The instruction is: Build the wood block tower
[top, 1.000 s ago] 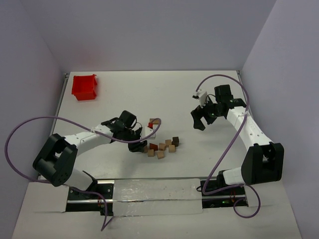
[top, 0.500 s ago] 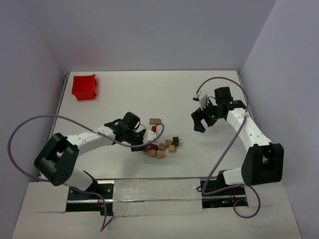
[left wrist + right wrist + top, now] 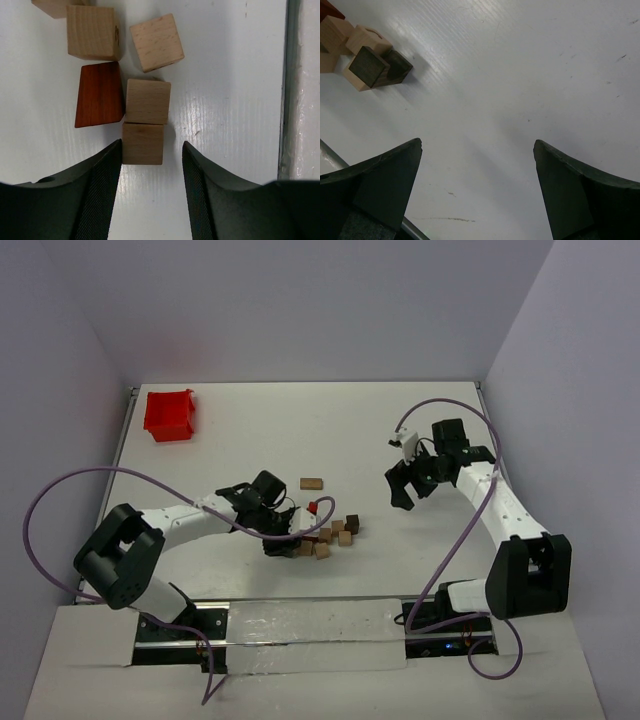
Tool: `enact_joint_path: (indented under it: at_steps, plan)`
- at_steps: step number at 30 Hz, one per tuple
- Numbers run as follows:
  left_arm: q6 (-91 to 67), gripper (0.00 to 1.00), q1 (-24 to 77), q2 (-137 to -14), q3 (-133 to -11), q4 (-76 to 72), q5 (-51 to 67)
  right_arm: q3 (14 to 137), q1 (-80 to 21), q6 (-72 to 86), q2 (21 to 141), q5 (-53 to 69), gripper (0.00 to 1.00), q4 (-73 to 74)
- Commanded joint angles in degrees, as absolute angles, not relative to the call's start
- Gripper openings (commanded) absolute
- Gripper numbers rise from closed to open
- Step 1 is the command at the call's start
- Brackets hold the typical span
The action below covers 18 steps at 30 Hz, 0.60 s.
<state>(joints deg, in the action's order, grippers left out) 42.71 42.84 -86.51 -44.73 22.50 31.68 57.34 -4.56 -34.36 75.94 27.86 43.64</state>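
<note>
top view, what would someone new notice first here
The cluster of wooden blocks in the middle of the table, with the left gripper low at its left edge, open jaws straddling a light tan cube. Next, the red bin in the far left corner, and the right gripper hanging open over a bare patch.

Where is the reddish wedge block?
In the left wrist view, the reddish wedge lies right beside a tan cube, on its left, just ahead of the left gripper.

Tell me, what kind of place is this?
Probably a robot lab's test bench: a left arm and a right arm mounted at a white table, plain walls around it, and wooden blocks with a red bin laid out.
</note>
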Motion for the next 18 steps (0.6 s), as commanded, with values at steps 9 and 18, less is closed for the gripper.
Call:
enact_joint_path:
  at_steps: [9, 18]
  plan:
    - [42.8, 0.58, 45.3, -89.2, -48.1, 21.8, 32.0, 55.7, -3.6, -34.6, 72.5, 27.9, 1.0, 42.9]
    - [41.6, 0.59, 45.5, -90.5, -49.3, 20.4, 30.7, 55.6, -3.3, -34.5, 72.9, 28.2, 1.0, 43.1]
